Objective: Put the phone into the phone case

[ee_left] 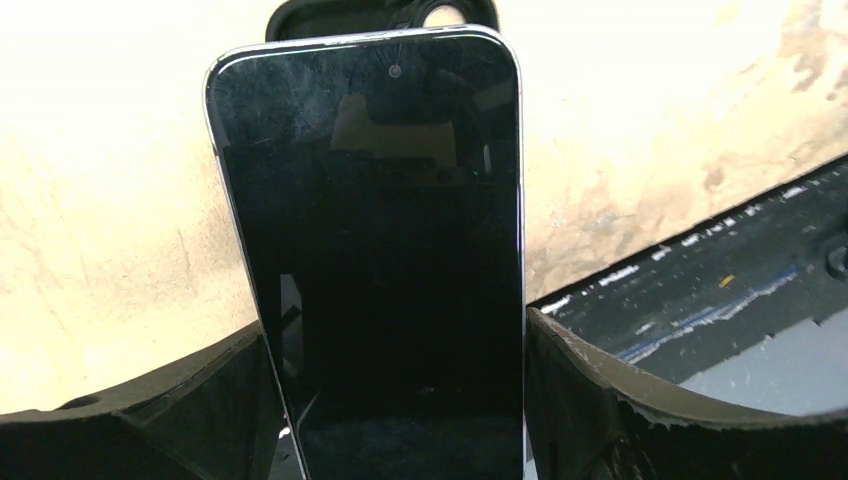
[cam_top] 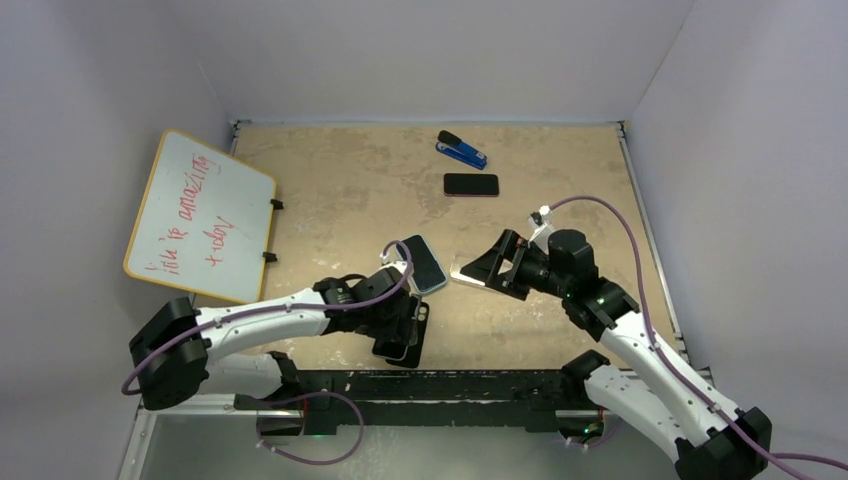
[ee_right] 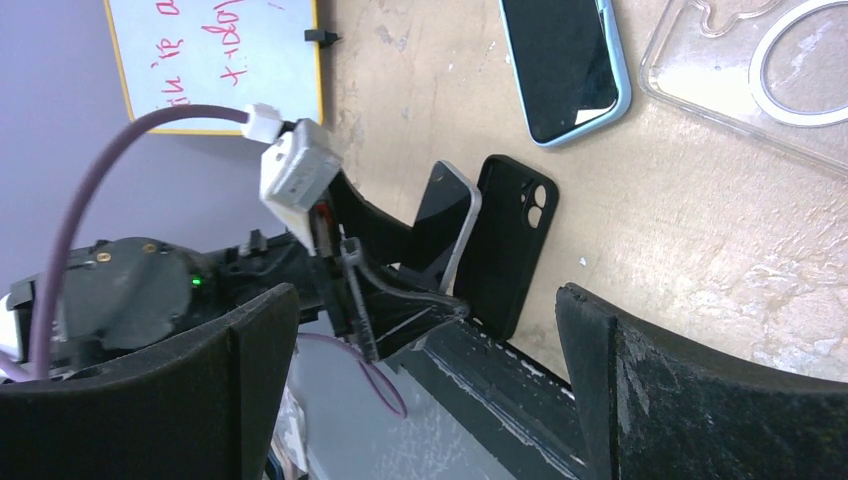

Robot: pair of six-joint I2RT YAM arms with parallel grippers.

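Note:
My left gripper (ee_left: 395,338) is shut on a dark-screened phone (ee_left: 380,230) with a silver edge, gripping its lower sides and holding it tilted. An empty black phone case (ee_left: 300,15) lies on the table just behind the phone's top edge. In the right wrist view the held phone (ee_right: 447,215) is tilted beside the black case (ee_right: 512,240). In the top view the left gripper (cam_top: 398,335) is over the black case (cam_top: 418,322) near the table's front edge. My right gripper (ee_right: 425,300) is open and empty, above the table right of centre (cam_top: 488,268).
A second phone in a light blue case (cam_top: 425,263) lies at centre, with a clear case (ee_right: 760,70) next to it under the right gripper. A black phone (cam_top: 470,184) and a blue stapler (cam_top: 461,150) lie at the back. A whiteboard (cam_top: 198,215) leans at left.

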